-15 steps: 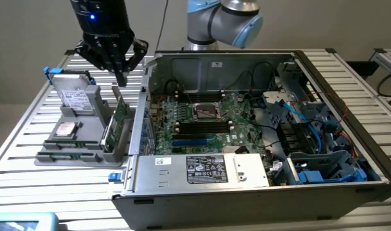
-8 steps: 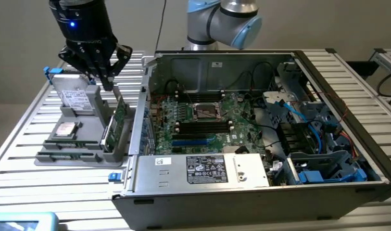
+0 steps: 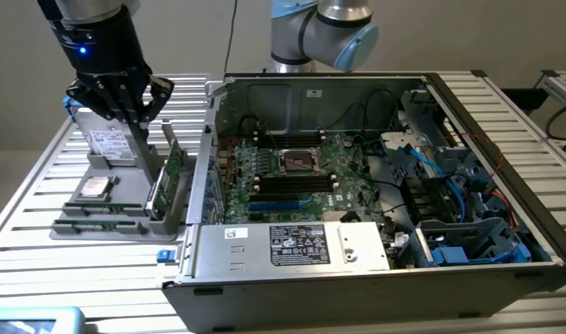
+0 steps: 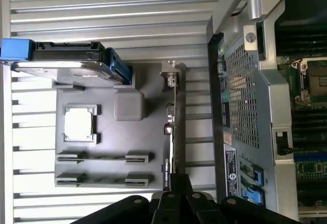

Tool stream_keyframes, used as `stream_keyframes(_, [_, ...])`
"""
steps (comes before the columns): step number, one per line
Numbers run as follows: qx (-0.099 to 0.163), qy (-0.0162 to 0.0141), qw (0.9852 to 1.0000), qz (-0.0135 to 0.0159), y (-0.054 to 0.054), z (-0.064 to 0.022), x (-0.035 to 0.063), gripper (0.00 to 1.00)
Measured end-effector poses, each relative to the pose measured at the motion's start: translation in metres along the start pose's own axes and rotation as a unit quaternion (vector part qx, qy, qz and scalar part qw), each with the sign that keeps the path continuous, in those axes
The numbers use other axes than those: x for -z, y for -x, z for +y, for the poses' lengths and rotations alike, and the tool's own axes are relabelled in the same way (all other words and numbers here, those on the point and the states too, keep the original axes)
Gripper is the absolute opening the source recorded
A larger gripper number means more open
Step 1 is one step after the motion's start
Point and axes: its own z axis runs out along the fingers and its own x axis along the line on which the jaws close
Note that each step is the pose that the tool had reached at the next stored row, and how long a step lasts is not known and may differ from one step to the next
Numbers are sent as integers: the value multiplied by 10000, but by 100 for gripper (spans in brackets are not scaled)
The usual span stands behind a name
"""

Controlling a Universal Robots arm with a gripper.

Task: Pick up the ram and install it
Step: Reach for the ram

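In the exterior view, the hand (image 3: pixel 138 124) hung over the grey holder (image 3: pixel 124 229) on the desk (image 3: pixel 69 278). The open computer case (image 3: pixel 357 285) stood to the exterior view's right of it. The hand was pressed together. The ram (image 3: pixel 101 207) looked like a thin stick sitting low in the holder, apart from the hand. A tall green card (image 3: pixel 176 170) stood just beside it.

In the wrist view, the hand (image 4: pixel 174 189) was right over that green card (image 4: pixel 172 132). The ram (image 4: pixel 102 158) sat off to one side in the holder (image 4: pixel 127 132). I think the picking-up step was not done yet. Grabbing it would need the hand lined up over the thin ram, not the card.
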Motion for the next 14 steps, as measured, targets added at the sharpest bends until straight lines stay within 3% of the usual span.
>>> stream_keyframes(14, [-2,-3,10000,51,-450,-238,-113,11])
